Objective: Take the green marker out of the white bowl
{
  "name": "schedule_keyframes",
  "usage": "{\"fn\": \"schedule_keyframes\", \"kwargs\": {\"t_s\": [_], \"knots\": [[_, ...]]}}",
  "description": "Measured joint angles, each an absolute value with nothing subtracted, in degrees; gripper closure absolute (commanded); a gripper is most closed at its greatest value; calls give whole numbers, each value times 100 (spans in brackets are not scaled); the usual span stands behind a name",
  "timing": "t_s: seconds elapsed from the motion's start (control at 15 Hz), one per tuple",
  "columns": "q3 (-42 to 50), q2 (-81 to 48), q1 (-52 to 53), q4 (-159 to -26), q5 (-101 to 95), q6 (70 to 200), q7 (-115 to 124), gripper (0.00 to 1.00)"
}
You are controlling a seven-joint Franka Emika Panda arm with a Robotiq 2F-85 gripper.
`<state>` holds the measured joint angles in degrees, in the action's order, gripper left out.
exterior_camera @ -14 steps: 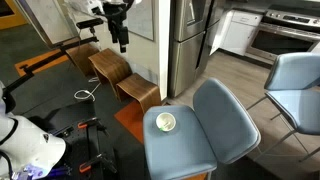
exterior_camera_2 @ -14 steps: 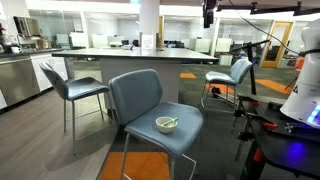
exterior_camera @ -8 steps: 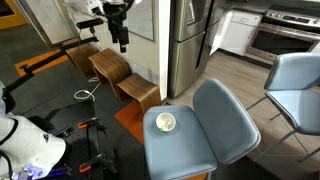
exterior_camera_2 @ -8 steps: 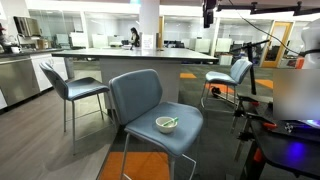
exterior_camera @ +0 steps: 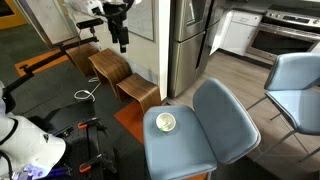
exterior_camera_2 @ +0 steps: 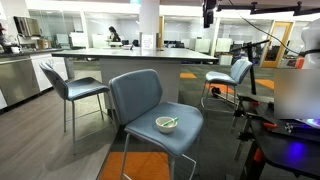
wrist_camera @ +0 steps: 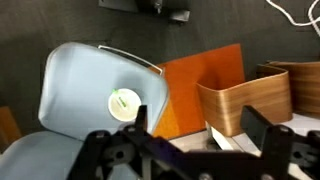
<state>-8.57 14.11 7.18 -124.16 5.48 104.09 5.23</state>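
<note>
figure: the gripper (exterior_camera: 122,40) hangs high, well apart from the blue-grey chair seat (exterior_camera: 185,155), with its jaws spread wide and empty in the wrist view. we judge this a ready stance for a descent not yet begun. the white bowl (wrist_camera: 114,108) rests on the seat with the green marker (wrist_camera: 124,99) lying inside it. to the right, wooden stools (wrist_camera: 243,100) and an orange floor panel (wrist_camera: 195,80) stand beside the chair. nothing blocks the way down to the bowl, and only the chair back (exterior_camera_2: 135,95) rises near it.

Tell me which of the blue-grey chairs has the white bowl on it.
The front chair in an exterior view: the white bowl, green marker inside, sits on its seat. The chair at the counter and the chair behind carry none.
</note>
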Motion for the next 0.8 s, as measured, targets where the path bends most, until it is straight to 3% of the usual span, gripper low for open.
{"fn": "schedule_keyframes", "kwargs": {"t_s": [0.6, 0.8], "knots": [[-805, 1353, 706, -12465, 548, 10475, 489, 0], [-607, 989, 604, -12817, 547, 11219, 151, 0]]}}
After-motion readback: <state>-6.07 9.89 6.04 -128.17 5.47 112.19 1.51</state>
